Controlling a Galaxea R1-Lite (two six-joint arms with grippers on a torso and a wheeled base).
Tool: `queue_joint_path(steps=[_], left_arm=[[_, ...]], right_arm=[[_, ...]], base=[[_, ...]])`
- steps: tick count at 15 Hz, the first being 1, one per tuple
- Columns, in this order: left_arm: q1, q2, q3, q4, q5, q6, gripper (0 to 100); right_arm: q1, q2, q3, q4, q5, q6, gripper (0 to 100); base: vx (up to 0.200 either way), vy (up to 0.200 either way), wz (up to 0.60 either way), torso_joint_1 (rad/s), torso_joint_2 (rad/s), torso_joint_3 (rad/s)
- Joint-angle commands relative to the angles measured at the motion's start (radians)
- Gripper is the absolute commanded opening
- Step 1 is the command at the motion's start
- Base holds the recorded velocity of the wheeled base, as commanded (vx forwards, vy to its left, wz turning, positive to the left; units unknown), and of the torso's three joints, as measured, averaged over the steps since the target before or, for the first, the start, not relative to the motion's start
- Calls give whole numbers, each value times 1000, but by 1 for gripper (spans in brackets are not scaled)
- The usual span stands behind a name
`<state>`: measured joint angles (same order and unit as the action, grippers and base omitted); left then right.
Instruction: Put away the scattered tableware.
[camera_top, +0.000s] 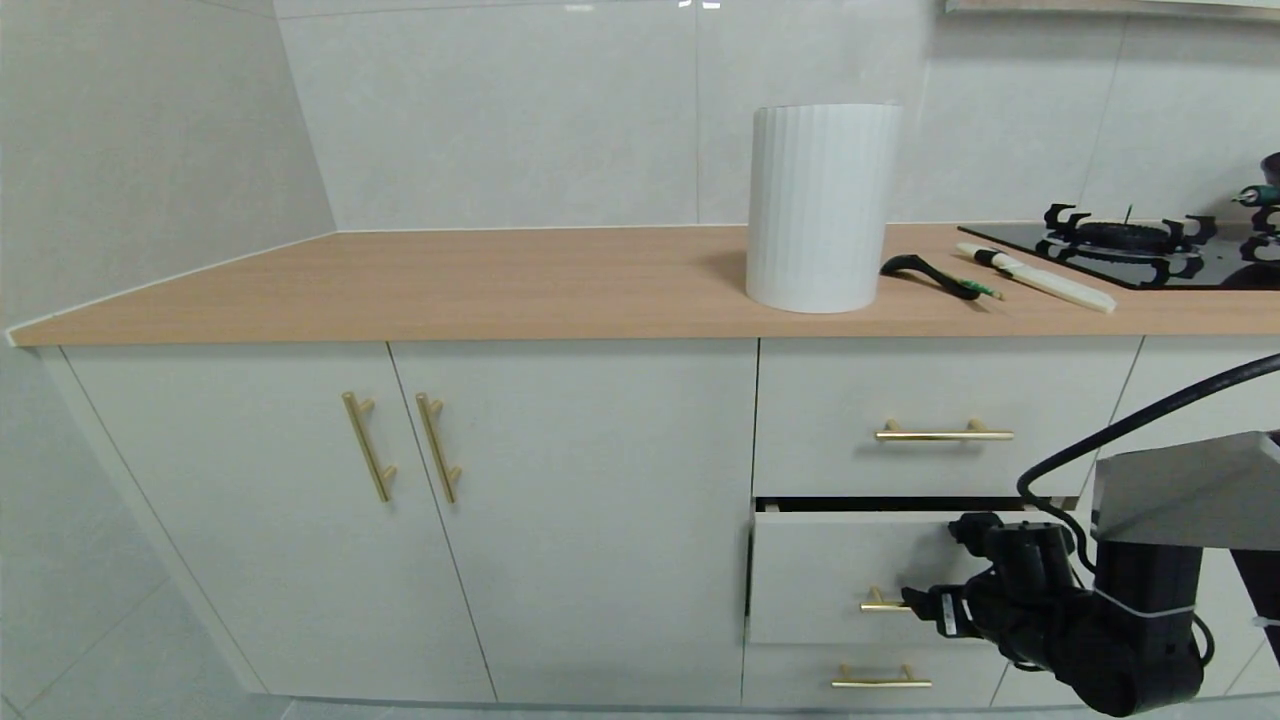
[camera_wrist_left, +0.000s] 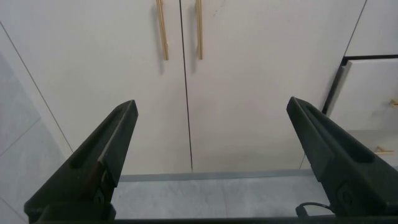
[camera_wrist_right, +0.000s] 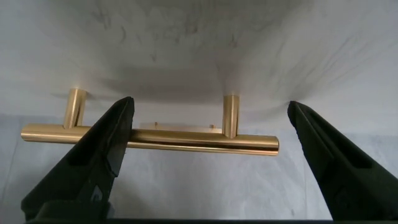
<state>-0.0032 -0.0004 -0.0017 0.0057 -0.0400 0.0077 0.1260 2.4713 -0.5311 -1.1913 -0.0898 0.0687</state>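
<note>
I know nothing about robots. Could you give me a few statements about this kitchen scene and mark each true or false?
1. The middle drawer stands slightly open. True.
2. The right gripper is clamped shut on the drawer handle. False: its fingers stand open at the handle.
3. The white ribbed container lies tipped over. False: it stands upright on the counter.
4. A black-handled utensil and a pale utensil lie on the counter beside the container. True.
5. The left gripper holds a spoon. False: it is open and empty, facing the cupboard doors.
</note>
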Motion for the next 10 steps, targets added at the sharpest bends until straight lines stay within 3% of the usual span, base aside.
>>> queue_joint_path(steps=[1, 4, 5, 8, 10], left_arm=[[0, 0, 0, 0, 0, 0, 100], [0, 0, 0, 0, 0, 0, 100], [0, 0, 0, 0, 0, 0, 100], [0, 0, 0, 0, 0, 0, 100], [0, 0, 0, 0, 0, 0, 100]], right_arm=[[1, -117, 138, -2, -2, -3, 100], [1, -336, 269, 16, 8, -12, 100], [12, -477, 276, 107, 8, -24, 100], [57, -713, 198, 348, 8, -27, 100], [67, -759, 134, 433, 8, -27, 100]], base=[[0, 0, 0, 0, 0, 0], [0, 0, 0, 0, 0, 0], [0, 0, 0, 0, 0, 0], [0, 0, 0, 0, 0, 0], [0, 0, 0, 0, 0, 0]])
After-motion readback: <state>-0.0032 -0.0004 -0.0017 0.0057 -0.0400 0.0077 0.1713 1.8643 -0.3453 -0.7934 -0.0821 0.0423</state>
